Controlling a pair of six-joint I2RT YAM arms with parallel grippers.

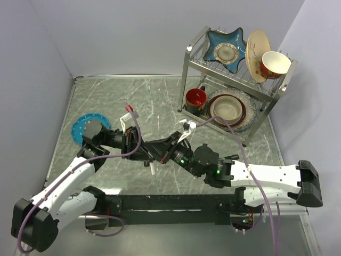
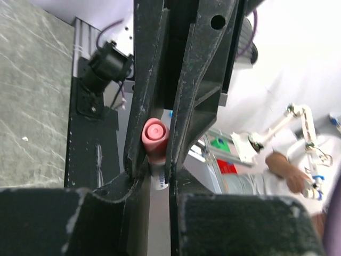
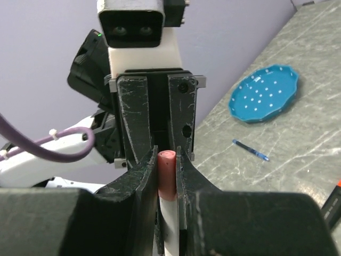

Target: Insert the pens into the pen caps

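My two grippers meet above the middle of the table. The thin white pen point(image 3: 170, 218) has the reddish-pink cap point(image 3: 166, 173) on its end. My right gripper point(image 3: 167, 160) is shut on the cap, which also shows in the left wrist view point(image 2: 155, 137). My left gripper point(image 2: 159, 173) is shut on the white pen barrel point(image 2: 159, 181) just beside the cap. In the top view the pen's free end point(image 1: 152, 169) sticks out below the left gripper point(image 1: 151, 153) and right gripper point(image 1: 162, 154). The thin blue pen point(image 3: 250, 150) lies on the table. An orange-tipped marker point(image 3: 333, 205) shows at the edge. The green marker and the other caps are out of view.
A blue dotted plate point(image 1: 85, 127) lies at the table's left, also in the right wrist view point(image 3: 264, 93). A metal dish rack point(image 1: 187, 80) with plates, bowls and a red mug point(image 1: 195, 98) stands at the back right. Walls close in the left and back.
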